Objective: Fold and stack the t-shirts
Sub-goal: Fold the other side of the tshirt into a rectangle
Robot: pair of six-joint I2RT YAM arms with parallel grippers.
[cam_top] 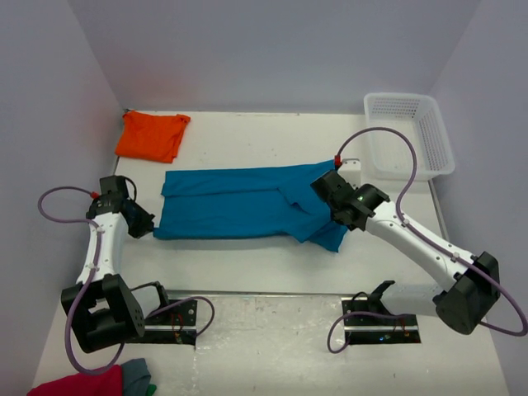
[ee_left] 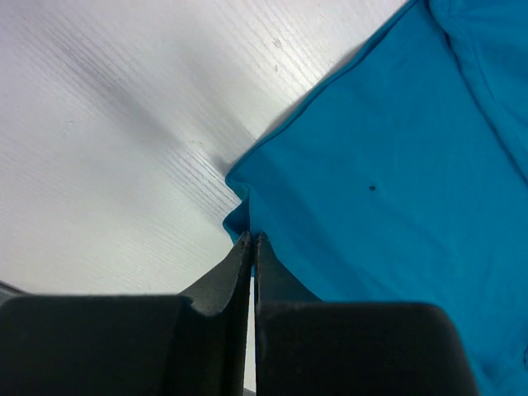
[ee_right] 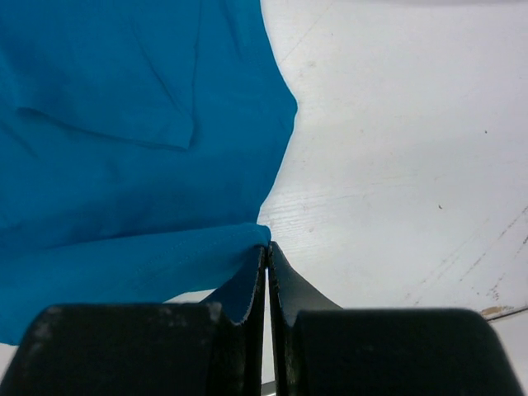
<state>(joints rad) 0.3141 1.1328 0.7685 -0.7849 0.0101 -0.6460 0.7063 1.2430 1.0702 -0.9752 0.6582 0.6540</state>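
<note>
The teal-blue t-shirt lies spread across the middle of the table, its right part folded over. The bright orange t-shirt lies folded at the back left corner. My left gripper is shut on the teal shirt's near left corner; in the left wrist view the closed tips pinch that corner low over the table. My right gripper is shut on the shirt's right edge, and in the right wrist view it holds a fold of cloth lifted off the table.
A white mesh basket stands at the back right. A crimson-pink cloth and a grey cloth lie at the near left corner, beside the left arm's base. Purple walls close in the table on three sides.
</note>
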